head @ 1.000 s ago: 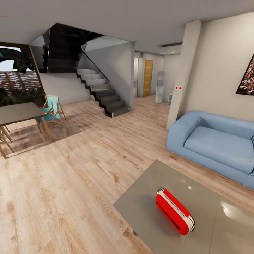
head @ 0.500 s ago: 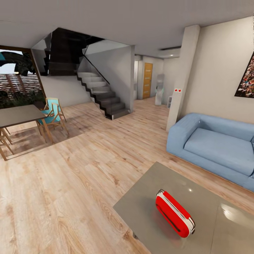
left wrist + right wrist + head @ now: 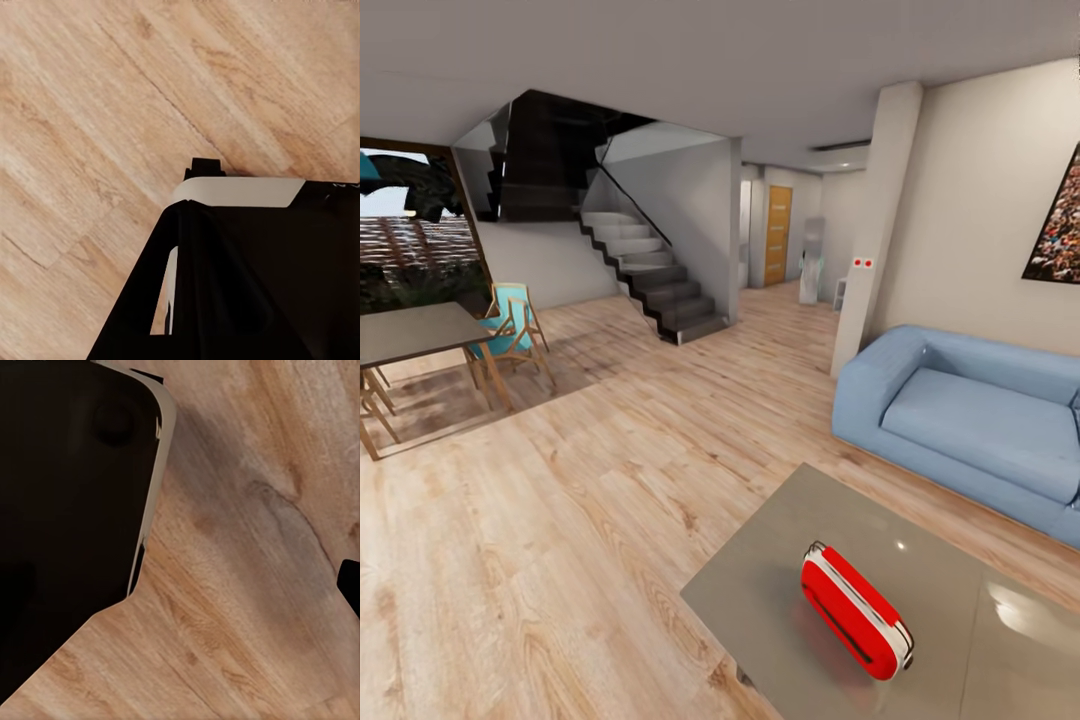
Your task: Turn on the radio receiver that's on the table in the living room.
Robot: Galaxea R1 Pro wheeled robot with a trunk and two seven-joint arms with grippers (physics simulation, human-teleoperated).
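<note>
Looking forward from my head camera, the living room lies ahead, and the table (image 3: pixel 780 590) serves as the landmark. On its glossy grey-beige top, toward the near part, the radio receiver (image 3: pixel 855 610) lies tilted, bright red with white-silver trim bands and a dark slot along its face. Beyond the table's far side stands the blue sofa (image 3: pixel 970 415) against the beige wall, with a framed crowd picture (image 3: pixel 1060 225) hanging above it. Well apart from the table, across the wood plank floor (image 3: pixel 560 540), stand the dining table (image 3: pixel 410 330) and a turquoise chair (image 3: pixel 510 325); farther back rises a dark staircase (image 3: pixel 650 275), and an orange door (image 3: pixel 778 235) closes the corridor. My wrist views look down on floor planks (image 3: pixel 97 127) and dark body panels with pale edges (image 3: pixel 67 510). My jaws: for both left and right I cannot tell whether they stand wide or narrow.
</note>
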